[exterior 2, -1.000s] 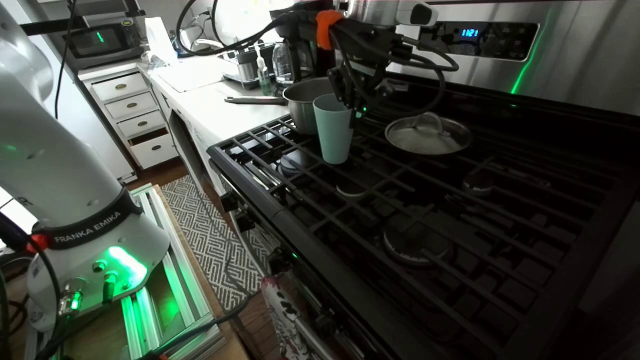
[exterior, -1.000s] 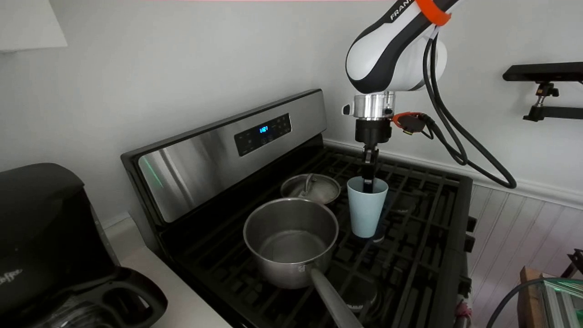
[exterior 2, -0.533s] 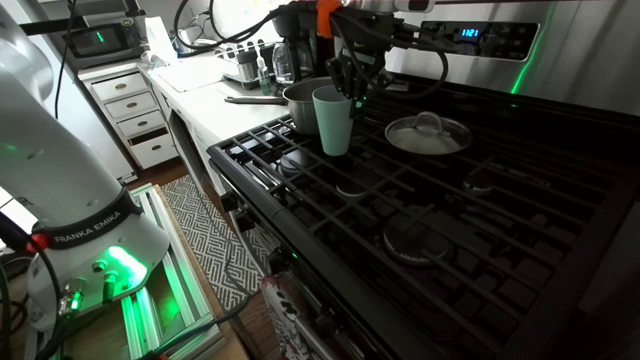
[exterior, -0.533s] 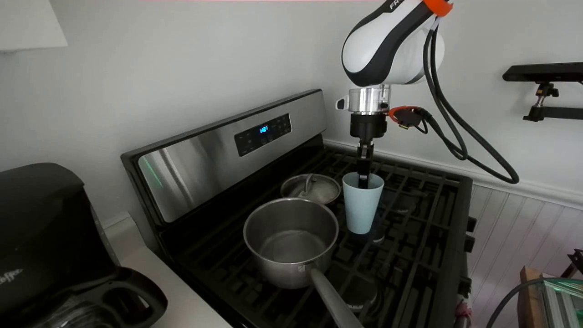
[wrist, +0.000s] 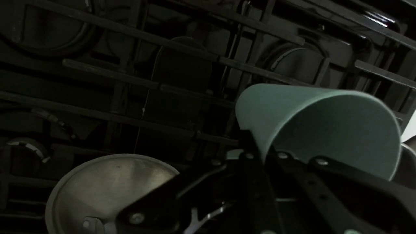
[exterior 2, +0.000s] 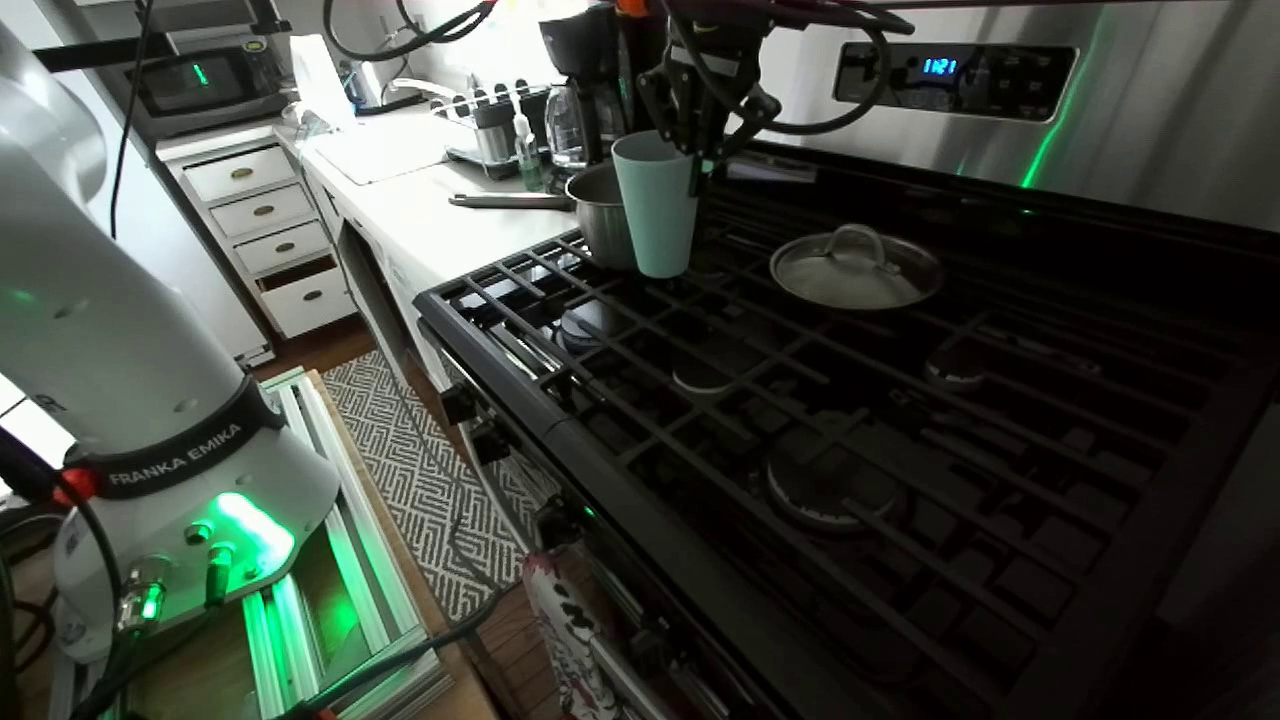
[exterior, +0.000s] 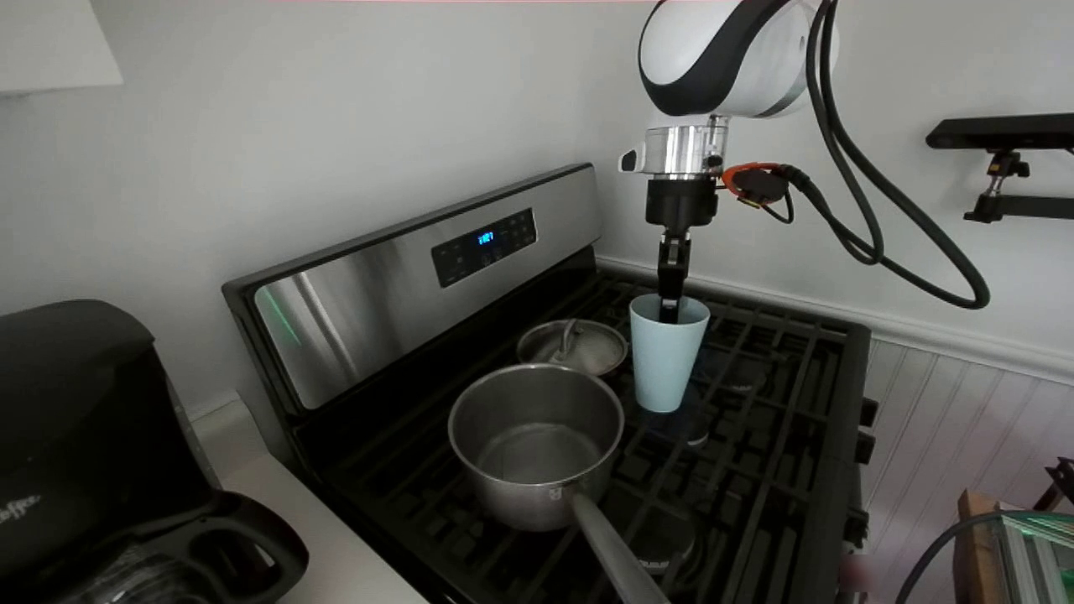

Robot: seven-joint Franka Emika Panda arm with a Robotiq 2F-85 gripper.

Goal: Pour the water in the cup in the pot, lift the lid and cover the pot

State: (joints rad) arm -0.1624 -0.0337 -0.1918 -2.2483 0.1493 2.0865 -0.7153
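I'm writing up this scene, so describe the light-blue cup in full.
The cup is a smooth light-blue tumbler, apparently plastic, handleless, with a round open rim and a narrower base. It is roughly upright, seemingly clear of the stove grates, beside the pot. The gripper is shut on its wall near the rim, one finger inside and one outside. Whether it holds water, I cannot tell.

Gripper [wrist: 260, 148] approx 5 o'clock, pinching wall of lt blue-grn cup [wrist: 315, 128] at 3 o'clock, mouth twd 4. Lid [wrist: 107, 187] at 8, part. behind gripper. Pot [wrist: 408, 167] sliver only, btwn 3 & 4. Stove grate [wrist: 110, 74] 9 thru 1.
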